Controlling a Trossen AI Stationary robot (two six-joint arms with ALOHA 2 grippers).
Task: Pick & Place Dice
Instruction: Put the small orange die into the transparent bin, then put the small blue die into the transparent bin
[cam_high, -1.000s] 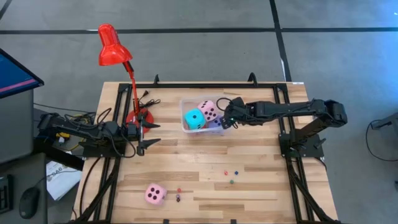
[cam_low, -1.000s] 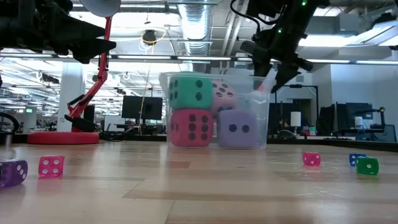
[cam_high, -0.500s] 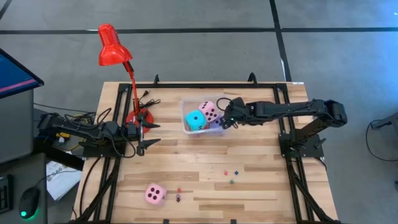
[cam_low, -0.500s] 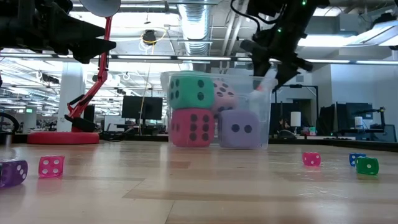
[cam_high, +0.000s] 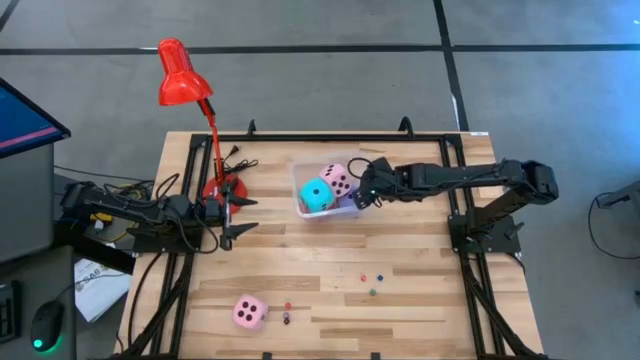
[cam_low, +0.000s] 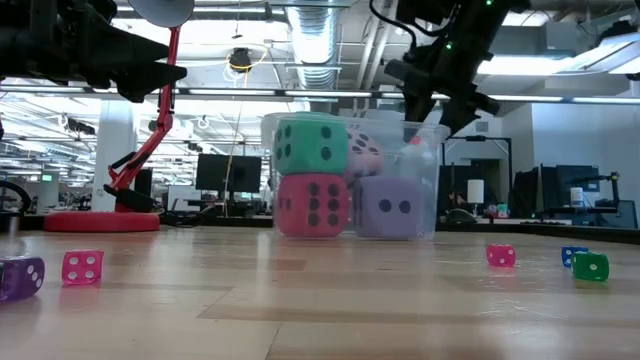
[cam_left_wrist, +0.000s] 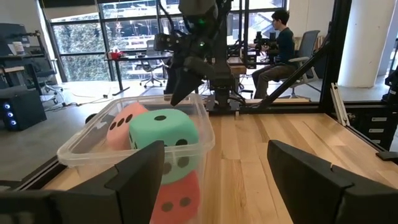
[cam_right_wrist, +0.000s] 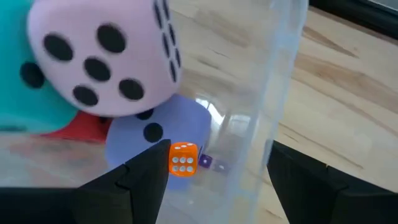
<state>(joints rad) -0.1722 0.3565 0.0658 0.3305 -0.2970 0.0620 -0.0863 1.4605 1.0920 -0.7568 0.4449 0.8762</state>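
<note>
clear plastic walls mark the bin (cam_high: 296, 190) at the upper middle of the high view, and it already holds a cyan die (cam_high: 316, 194) and a pink die (cam_high: 339, 180) on top, with a sliver of lavender showing beneath them; one more pink die (cam_high: 249, 312) lies alone on the tabletop (cam_high: 420, 280) at the lower left, well apart from the bin, so by my reading four of five are in and this one is left. the right gripper (cam_high: 362, 190) sits at the bin's right edge, while the left gripper (cam_high: 235, 217) waits at the left of the frame beside the red lamp (cam_high: 183, 72). in the low view the stack is plain at the centre: cyan above a red die (cam_low: 312, 205), the lavender die (cam_low: 390, 208) at its right, the pink one tucked behind. small dice (cam_low: 83, 266) are scattered along the bottom corners and look like clutter rather than the task's things. the left wrist view shows the bin at the lower left and the left jaws spread apart with nothing between them. the right wrist view looks down into the bin past the right jaws, which stand apart over the bin's wall; i cannot tell whether they pinch it or are simply empty. a tiny orange die (cam_right_wrist: 183, 158) is at the tip of the right gripper's left finger, above the bin's floor.
</note>
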